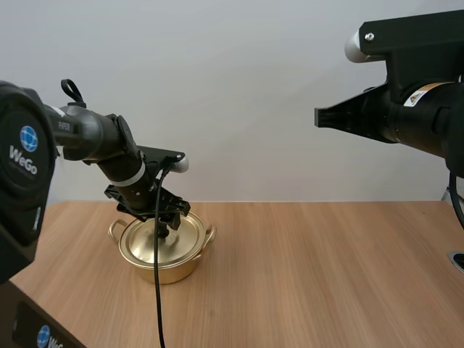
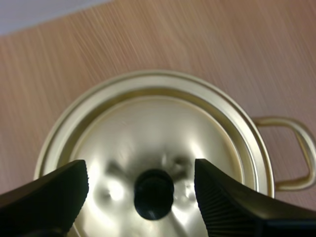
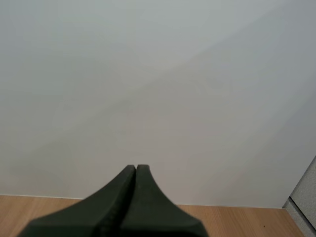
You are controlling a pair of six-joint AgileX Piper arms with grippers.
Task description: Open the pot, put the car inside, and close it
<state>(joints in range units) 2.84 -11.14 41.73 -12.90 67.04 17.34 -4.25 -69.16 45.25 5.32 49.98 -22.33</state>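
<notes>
A gold pot stands on the wooden table at the left, its lid on, with a black knob in the middle. My left gripper hangs just over the lid, open, one finger on each side of the knob and apart from it. In the left wrist view the ribbed fingers straddle the knob with a gap on both sides. My right gripper is held high at the right, level with the wall, shut on nothing; its black wedge points left.
The pot has two loop handles, one beside the lid and one on the far left. Bare wooden table stretches to the right of the pot.
</notes>
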